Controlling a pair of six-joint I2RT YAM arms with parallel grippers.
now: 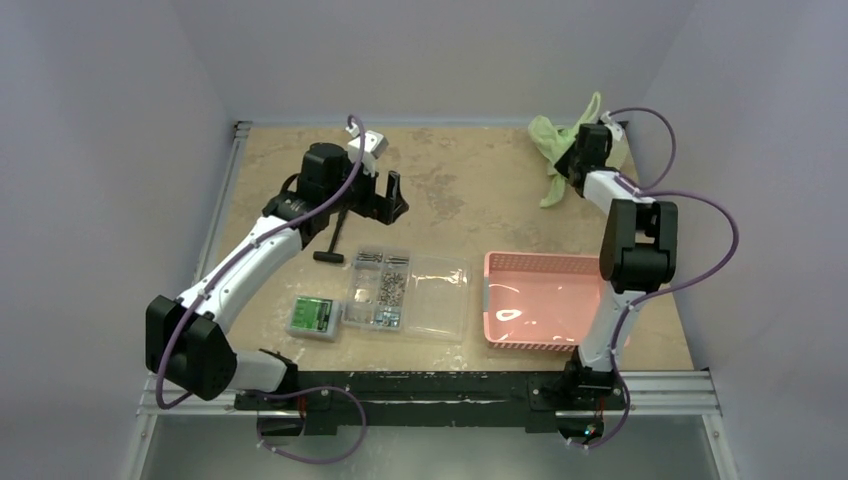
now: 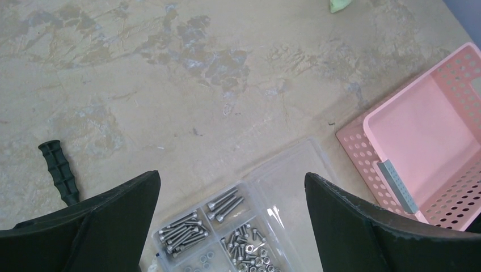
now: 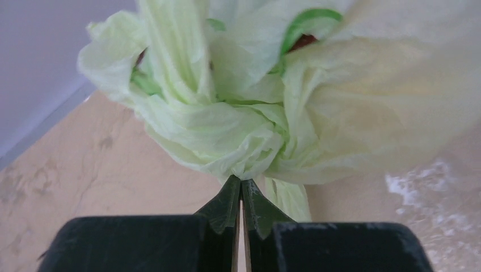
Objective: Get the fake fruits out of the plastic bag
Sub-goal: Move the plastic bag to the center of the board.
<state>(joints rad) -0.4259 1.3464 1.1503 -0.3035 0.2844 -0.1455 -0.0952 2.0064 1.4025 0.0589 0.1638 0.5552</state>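
Right jaws: pressed together on a bunched twist of the bag (image 3: 227,130), at bottom centre of the right wrist view.
Left jaws: wide apart with nothing between them, over bare desk (image 1: 470,190) at upper centre-left of the top view.
Bag: at the upper right of the top view, by the far corner of the desk, crumpled around the right jaws, with one strip trailing towards the frame's centre. Whether it rests on the desk cannot be told.
Fruits (image 3: 309,17): inside the bag. Only a glossy green edge and a dark red patch show between the folds at the top of the right wrist view; which fruit is which cannot be told.
Basket (image 1: 540,300): pink, at lower right of the top view, nothing visible in it.
Box (image 1: 410,290): clear, compartmented, with screws and nuts in its left part, just left of the basket. In the left wrist view it lies at bottom centre, between the two jaws.
Small box (image 1: 314,316): green-topped, just left of the clear one.
Tool (image 1: 335,240): black, lying under the left arm; its ribbed handle shows at the left edge of the left wrist view.
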